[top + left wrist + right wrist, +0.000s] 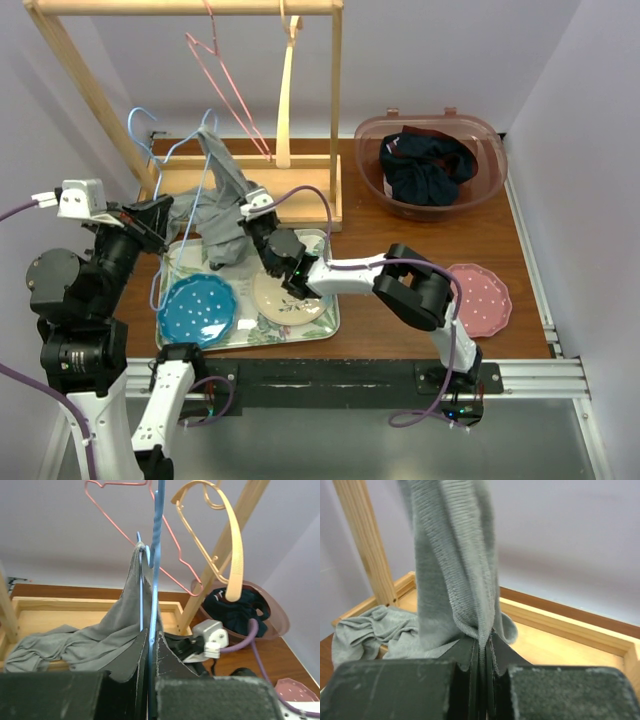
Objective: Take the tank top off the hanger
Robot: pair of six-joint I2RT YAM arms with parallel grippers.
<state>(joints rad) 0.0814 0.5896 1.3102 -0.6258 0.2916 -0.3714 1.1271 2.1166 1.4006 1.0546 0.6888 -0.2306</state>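
Top external view: the grey tank top [225, 210] drapes from a blue hanger [204, 175] across the wooden rack's base [310, 190], its lower end reaching a tray [333, 318] on the desk [520, 250]. Left jaws meet the hanger from the left, and right jaws meet the cloth from the right.

Left wrist view: left jaws are pressed together on the hanger's wire. The tank top hangs from the hanger, and the rest is pooled on the rack base.

Right wrist view: right jaws pinch a fold of the tank top, which rises straight up from them.
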